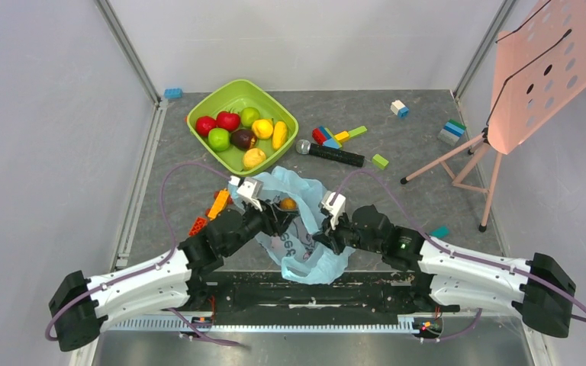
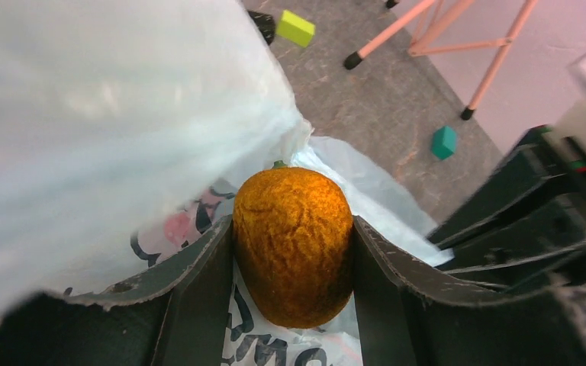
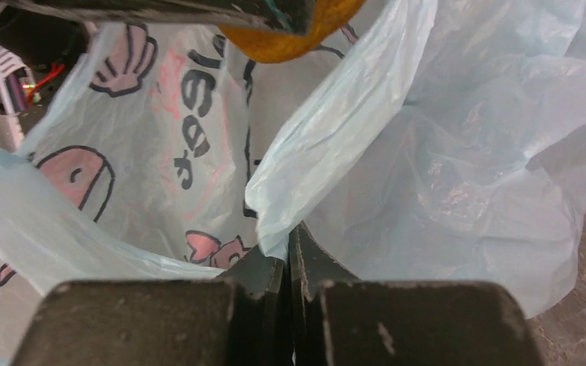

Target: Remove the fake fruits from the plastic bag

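Observation:
The light-blue plastic bag (image 1: 305, 229) with cartoon prints lies between my two arms near the table's front. My left gripper (image 2: 293, 252) is shut on an orange fake fruit (image 2: 294, 244), held at the bag's mouth; the fruit shows in the top view (image 1: 288, 203) and at the top of the right wrist view (image 3: 290, 38). My right gripper (image 3: 288, 248) is shut on a fold of the bag (image 3: 336, 130), pinching its edge. Several fake fruits, red, green, yellow and dark, sit in the lime-green bowl (image 1: 198, 114).
Building blocks (image 1: 334, 137) and a black microphone (image 1: 332, 155) lie behind the bag. Orange and red blocks (image 1: 212, 210) lie left of it. A pink music stand (image 1: 530, 84) stands at right, its legs (image 2: 458, 38) reaching onto the table. A teal block (image 2: 443, 142) lies nearby.

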`<state>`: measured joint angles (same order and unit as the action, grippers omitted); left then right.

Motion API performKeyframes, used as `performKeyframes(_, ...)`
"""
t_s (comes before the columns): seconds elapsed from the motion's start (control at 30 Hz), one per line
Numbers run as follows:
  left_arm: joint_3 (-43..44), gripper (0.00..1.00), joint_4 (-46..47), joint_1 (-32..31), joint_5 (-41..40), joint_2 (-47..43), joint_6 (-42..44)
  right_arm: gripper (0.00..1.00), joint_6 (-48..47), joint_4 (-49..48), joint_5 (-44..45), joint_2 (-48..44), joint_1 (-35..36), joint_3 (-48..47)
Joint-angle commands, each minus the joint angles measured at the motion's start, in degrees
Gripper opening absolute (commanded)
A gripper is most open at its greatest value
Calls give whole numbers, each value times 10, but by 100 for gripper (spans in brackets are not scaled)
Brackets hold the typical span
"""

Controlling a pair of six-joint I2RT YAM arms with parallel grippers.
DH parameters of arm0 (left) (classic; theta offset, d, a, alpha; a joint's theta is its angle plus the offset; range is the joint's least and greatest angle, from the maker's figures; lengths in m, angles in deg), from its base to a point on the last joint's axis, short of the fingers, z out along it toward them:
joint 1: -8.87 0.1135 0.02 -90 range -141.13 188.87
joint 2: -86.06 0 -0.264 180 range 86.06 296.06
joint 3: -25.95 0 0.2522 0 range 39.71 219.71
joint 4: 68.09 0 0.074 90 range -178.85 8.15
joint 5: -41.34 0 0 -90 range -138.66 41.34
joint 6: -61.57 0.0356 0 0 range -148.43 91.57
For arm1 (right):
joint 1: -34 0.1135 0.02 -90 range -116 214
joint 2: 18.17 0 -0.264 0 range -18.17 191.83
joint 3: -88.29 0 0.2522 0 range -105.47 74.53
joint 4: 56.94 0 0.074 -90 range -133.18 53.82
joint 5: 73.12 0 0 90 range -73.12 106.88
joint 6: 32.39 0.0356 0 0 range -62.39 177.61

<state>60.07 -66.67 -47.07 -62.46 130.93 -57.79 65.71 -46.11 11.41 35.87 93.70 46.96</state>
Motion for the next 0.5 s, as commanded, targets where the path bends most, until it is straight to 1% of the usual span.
performKeyframes(0.0, 53, 58, 19, 1, 57, -5, -38, 1, 9, 2, 89, 17, 11, -29)
performKeyframes(0.13, 70, 59, -35, 0, 76, -40, -45, 1, 13, 28, 173, 25, 12, -34)
performKeyframes(0.23, 73, 59, -71, 1, 82, -70, -39, 1, 13, 57, 212, 26, 12, -36)
performKeyframes(0.37, 39, 59, -90, 0, 85, -91, -29, 1, 8, 64, 220, 17, 12, -33)
performKeyframes(0.47, -6, 58, -86, 1, 81, -82, -19, 1, 4, 63, 218, 1, 12, -26)
